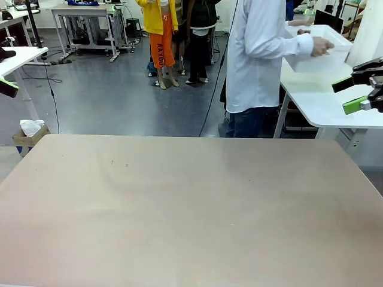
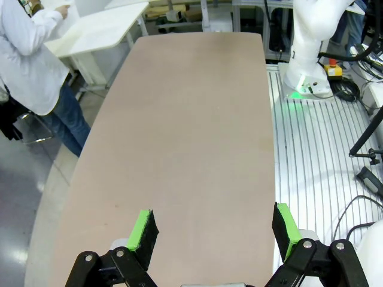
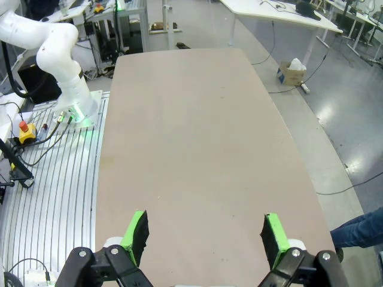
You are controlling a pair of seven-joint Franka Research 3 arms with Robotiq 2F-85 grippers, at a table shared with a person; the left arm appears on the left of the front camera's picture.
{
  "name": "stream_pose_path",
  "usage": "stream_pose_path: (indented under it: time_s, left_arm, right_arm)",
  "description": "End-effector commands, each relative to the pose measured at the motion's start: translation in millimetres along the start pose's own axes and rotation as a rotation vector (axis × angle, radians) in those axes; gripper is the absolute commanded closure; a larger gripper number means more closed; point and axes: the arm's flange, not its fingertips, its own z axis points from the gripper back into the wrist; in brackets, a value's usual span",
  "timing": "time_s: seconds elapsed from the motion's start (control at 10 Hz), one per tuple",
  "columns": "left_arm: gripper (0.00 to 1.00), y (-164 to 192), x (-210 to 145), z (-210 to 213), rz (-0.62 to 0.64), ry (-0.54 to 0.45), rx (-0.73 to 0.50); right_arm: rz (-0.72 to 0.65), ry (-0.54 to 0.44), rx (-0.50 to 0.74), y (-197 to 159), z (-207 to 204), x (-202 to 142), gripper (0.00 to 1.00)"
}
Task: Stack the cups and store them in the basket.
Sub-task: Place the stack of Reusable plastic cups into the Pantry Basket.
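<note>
The cups are out of view. The basket (image 1: 326,55), a white bin, is in the hands of a person in a white shirt (image 1: 257,54), over a white side table (image 1: 326,104) beyond the far right corner. My right gripper (image 1: 350,94) hovers open at the right edge, just in front of that side table. In the right wrist view its gripper (image 3: 205,232) stands open and empty above the bare brown table (image 3: 197,137). My left gripper (image 2: 214,227) is likewise open with nothing between its fingers, above the table's left end; one fingertip (image 1: 7,88) pokes in at the front view's left edge.
The brown table top (image 1: 191,203) is bare. A small cardboard box (image 1: 30,133) stands on the floor past its far left corner. The arm bases (image 2: 308,57) (image 3: 63,69) stand on a ribbed plate along the robot's side.
</note>
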Motion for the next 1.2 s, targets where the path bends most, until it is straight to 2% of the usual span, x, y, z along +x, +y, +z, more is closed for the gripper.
stream_pose_path:
  time_s: [0.0, 1.1]
  left_arm:
    - [0.00, 0.6, 3.8, 1.1, 0.010, -0.010, -0.003]
    - [0.00, 0.6, 3.8, 1.1, 0.010, -0.010, -0.003]
  right_arm:
    - [-0.001, -0.027, -0.001, 1.9, -1.8, 1.0, 0.00]
    - [-0.001, -0.027, -0.001, 1.9, -1.8, 1.0, 0.00]
